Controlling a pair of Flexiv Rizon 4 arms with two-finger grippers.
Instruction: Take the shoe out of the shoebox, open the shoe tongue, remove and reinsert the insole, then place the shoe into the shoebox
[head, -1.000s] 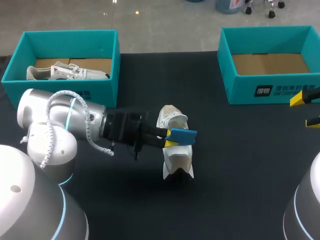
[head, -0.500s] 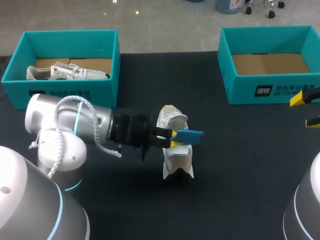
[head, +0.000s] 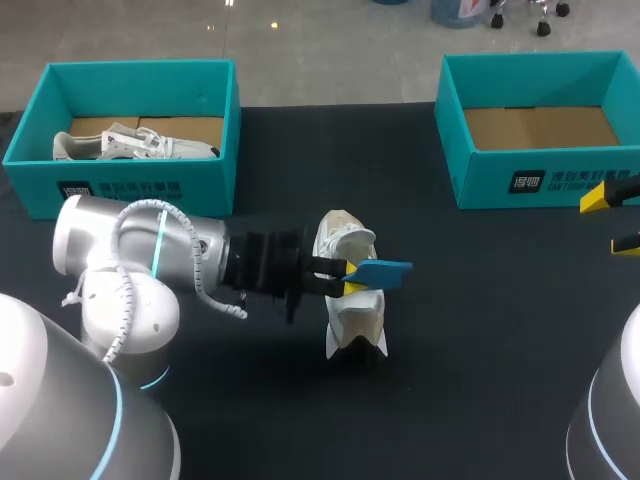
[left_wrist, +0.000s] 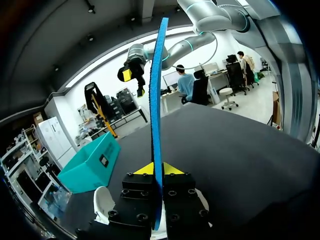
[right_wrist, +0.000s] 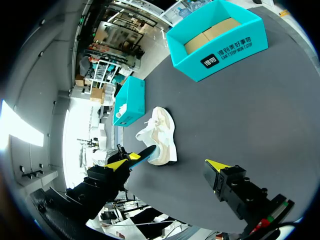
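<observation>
Head view: our left gripper is clamping the insole crosswise just above the shoe; our right gripper is hanging spread, well apart

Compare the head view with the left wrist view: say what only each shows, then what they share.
Only the head view: the left shoebox holding a second shoe, and the white shoe seen whole on the table. Only the left wrist view: the blue insole edge-on, clamped from both sides by the left arm's jaws. Both: the insole, part of the shoe, the right shoebox and the right arm's yellow tips.
</observation>
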